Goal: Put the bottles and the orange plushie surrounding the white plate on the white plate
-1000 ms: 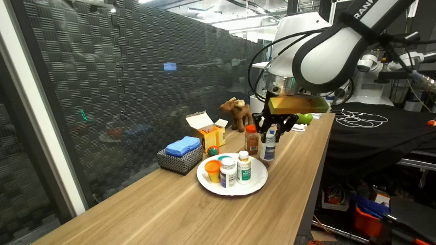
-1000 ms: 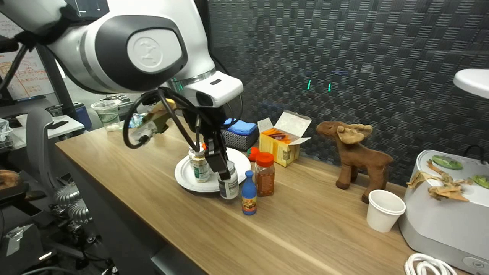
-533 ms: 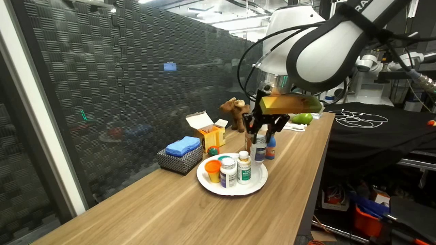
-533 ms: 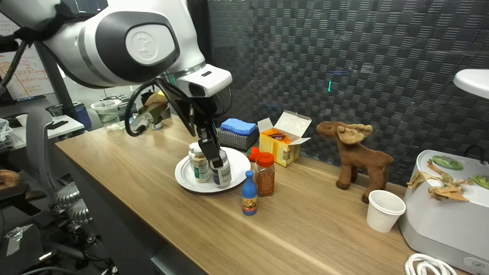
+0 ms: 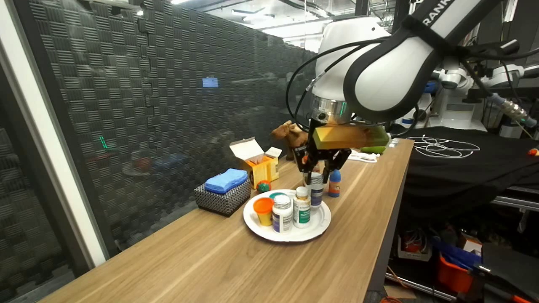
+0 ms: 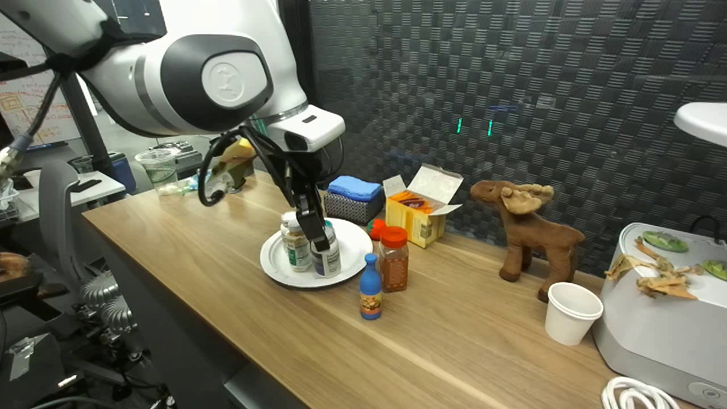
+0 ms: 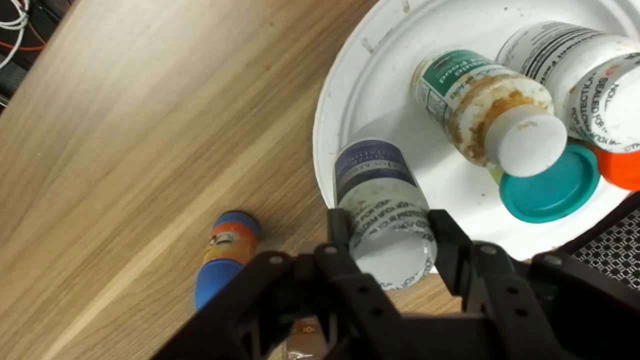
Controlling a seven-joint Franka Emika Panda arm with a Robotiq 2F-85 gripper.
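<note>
Seems to be at the setting-down step for the purple-banded bottle (image 7: 382, 215), one of those to gather on the white plate (image 5: 318, 221). Has that bottle just inside the plate's rim, roughly upright in both exterior views; cannot tell whether resting on the plate or poised slightly above. Has for company on the plate a green-labelled bottle (image 5: 302, 212), a white pill bottle (image 5: 282, 216), an orange-lidded tub (image 5: 263, 210) and a teal-lidded tub (image 7: 550, 185).

Calls next, by the look of it, for making sure of a steady footing on the plate, then spreading the jaws and rising straight up without nudging the green-labelled bottle. Leaves to fetch, as far as can be judged, the blue bottle (image 6: 370, 288) and the red-capped bottle (image 6: 393, 261), both standing off the plate near its rim, and the orange plushie (image 6: 375, 228), just outside that rim.

Reaches the arm (image 6: 221, 79) out above the plate, bent down at the wrist, with the gripper (image 7: 389, 216) low over it and the fingers (image 6: 312, 224) slanting a little in an exterior view. Has the jaws drawn in to the bottle's width in the wrist view, with a finger against each side of the upper part; looks like a hold not yet released.
</note>
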